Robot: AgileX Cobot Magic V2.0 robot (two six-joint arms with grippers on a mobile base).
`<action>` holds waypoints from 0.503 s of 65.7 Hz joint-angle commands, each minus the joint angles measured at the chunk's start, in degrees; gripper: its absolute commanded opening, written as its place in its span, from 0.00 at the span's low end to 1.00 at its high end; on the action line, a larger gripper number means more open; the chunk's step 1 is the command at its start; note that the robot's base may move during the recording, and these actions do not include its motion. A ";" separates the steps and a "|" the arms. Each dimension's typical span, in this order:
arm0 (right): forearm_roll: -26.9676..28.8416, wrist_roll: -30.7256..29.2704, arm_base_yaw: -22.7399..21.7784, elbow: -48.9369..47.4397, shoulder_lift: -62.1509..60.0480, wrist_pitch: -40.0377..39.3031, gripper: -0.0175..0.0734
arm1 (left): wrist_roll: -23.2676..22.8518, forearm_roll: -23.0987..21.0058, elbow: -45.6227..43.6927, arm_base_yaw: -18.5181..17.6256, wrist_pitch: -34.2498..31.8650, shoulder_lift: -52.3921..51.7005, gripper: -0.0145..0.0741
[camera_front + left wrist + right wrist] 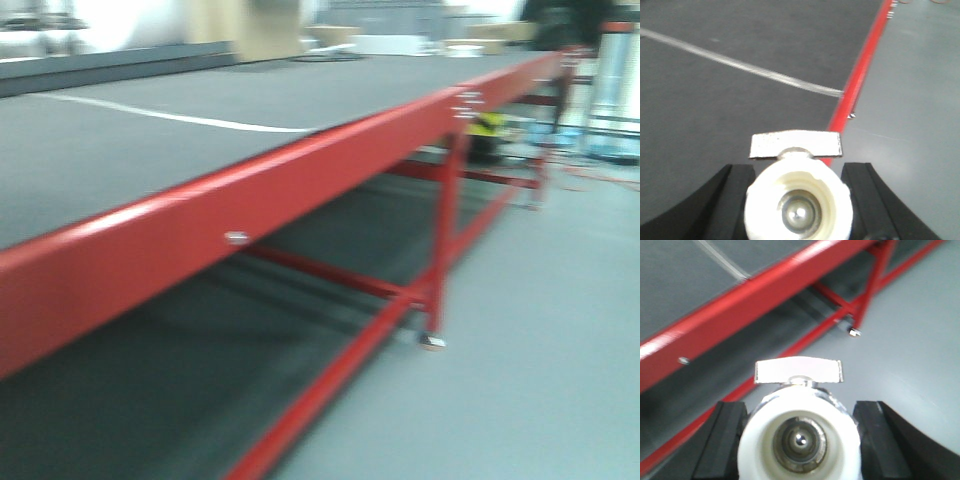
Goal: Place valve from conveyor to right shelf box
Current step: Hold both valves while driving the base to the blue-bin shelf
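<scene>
My left gripper is shut on a white valve with a flat metal handle; its open end faces the camera. It hangs above the dark grey conveyor belt, near the belt's red edge rail. My right gripper is shut on a second white valve with a flat metal handle, held over the grey floor beside the conveyor's red frame. In the front view the belt runs back to the right; no gripper shows there. The right shelf box is out of view.
A pale stripe crosses the belt. Red legs and braces stand under the conveyor, with a foot on the grey floor. Blurred boxes and equipment lie at the far end.
</scene>
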 commanded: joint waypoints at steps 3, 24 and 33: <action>0.06 -0.02 -0.05 -1.07 -0.90 -3.50 0.01 | -0.25 -0.64 -0.58 -0.33 -3.17 -0.62 0.04; 0.06 -0.02 -0.05 -1.07 -0.90 -3.50 0.01 | -0.25 -0.64 -0.58 -0.33 -3.17 -0.62 0.04; 0.06 -0.02 -0.05 -1.07 -0.90 -3.50 0.01 | -0.25 -0.64 -0.58 -0.33 -3.17 -0.62 0.04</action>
